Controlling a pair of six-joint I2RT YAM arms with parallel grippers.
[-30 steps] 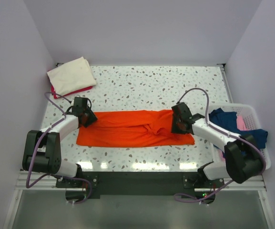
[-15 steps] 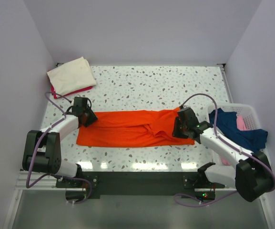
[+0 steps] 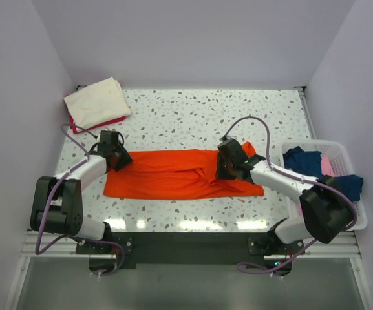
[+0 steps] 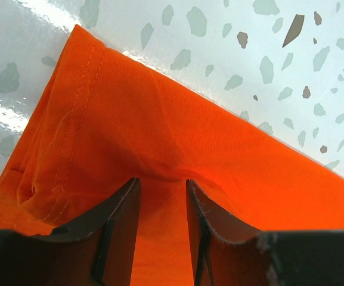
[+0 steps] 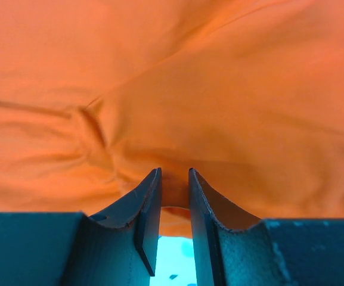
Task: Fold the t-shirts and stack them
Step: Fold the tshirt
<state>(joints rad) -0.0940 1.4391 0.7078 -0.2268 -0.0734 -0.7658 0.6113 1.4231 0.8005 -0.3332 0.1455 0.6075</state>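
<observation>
two pincers are at the orange shirt (image 3: 173, 179) spread flat across the middle of the frame: the left gripper (image 3: 116, 159) part open over cloth at its left edge, the right gripper (image 3: 230, 166) almost closed on a fold near its right end. a folded cream shirt (image 3: 95, 102) lies at the upper left.

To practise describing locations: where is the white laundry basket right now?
In the top view, the white laundry basket sits at the right edge of the table, right of the orange t-shirt.
</observation>
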